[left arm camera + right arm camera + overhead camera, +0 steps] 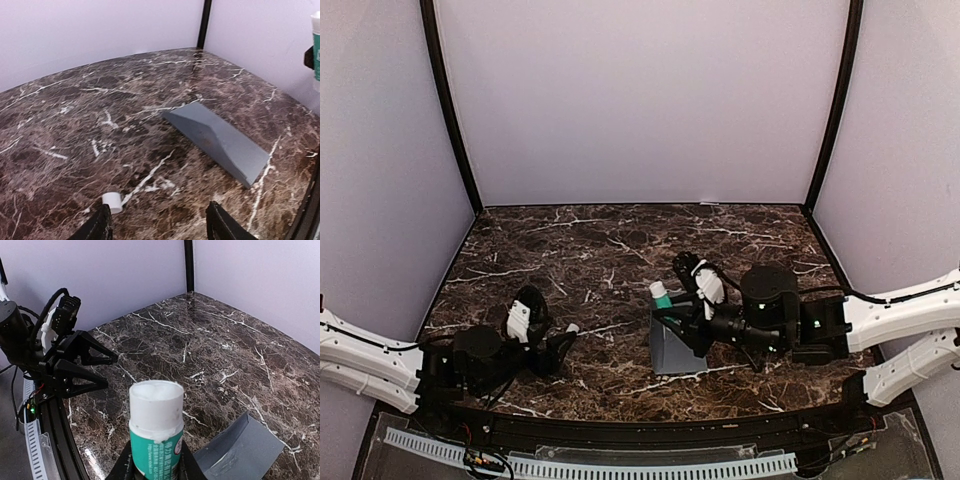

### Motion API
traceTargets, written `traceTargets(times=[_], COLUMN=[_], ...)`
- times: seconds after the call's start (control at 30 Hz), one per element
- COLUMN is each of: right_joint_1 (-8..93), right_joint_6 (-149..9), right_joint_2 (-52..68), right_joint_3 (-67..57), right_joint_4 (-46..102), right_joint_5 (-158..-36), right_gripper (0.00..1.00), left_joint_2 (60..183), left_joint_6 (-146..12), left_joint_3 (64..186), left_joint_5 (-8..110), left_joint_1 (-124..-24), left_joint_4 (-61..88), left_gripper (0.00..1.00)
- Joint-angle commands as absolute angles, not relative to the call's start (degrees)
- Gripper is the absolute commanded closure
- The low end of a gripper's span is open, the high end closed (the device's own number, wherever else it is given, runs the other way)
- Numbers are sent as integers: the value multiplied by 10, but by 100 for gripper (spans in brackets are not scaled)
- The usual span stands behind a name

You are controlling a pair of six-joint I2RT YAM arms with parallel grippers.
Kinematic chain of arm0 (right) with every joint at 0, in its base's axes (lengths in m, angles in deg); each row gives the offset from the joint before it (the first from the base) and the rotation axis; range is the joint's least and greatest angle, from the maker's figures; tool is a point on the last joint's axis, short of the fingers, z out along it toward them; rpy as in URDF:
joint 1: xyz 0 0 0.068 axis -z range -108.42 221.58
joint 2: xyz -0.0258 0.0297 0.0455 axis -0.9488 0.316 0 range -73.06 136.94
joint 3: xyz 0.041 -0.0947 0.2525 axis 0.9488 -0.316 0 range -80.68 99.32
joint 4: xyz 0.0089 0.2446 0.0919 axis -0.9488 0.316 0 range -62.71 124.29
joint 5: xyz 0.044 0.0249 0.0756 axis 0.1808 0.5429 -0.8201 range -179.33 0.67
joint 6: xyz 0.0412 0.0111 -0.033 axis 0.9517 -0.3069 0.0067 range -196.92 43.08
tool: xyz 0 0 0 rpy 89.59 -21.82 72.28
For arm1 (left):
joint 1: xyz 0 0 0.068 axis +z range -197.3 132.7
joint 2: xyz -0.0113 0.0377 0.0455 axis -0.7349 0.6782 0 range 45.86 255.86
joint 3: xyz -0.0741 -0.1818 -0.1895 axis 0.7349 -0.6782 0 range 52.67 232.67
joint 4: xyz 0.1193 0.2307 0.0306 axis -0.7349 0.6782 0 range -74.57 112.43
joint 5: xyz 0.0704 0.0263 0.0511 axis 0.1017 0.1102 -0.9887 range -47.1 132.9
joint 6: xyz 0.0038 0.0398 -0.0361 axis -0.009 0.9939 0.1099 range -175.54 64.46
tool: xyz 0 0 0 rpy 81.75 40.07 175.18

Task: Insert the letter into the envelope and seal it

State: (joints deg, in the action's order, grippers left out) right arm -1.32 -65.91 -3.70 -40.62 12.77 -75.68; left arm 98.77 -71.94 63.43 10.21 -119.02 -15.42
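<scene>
One light pass seems best: the right gripper, clamping the glue stick, should touch the envelope flap gently; the left gripper hangs wide.

A dark brown marble-patterned tabletop, veined in white, forms the floor of the booth. Pale lilac panels enclose it: a back wall and two side walls angling outward. Black posts mark the rear corners. A black rail follows the near edge, with what may be a white slotted cable duct below. Soft, even light leaves a faint sheen on the stone.
</scene>
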Motion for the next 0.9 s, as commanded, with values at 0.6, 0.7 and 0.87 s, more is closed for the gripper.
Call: traceTargets(times=[0.6, 0.7, 0.87], right_joint_1=[-8, -8, -8], right_joint_6=[-665, -663, -662], right_joint_2=[18, 14, 9], right_joint_3=[-379, -383, -387], right_joint_4=[223, 223, 222], right_joint_5=[-791, -793, -794], right_gripper=[100, 100, 100], left_joint_2=[1203, 1229, 1289], left_joint_6=[-762, -754, -739], left_joint_3=[633, 633, 640], left_joint_5=[192, 208, 213], left_joint_1=[-1051, -1044, -1039], left_joint_4=[-222, -251, -303], left_gripper=[41, 43, 47])
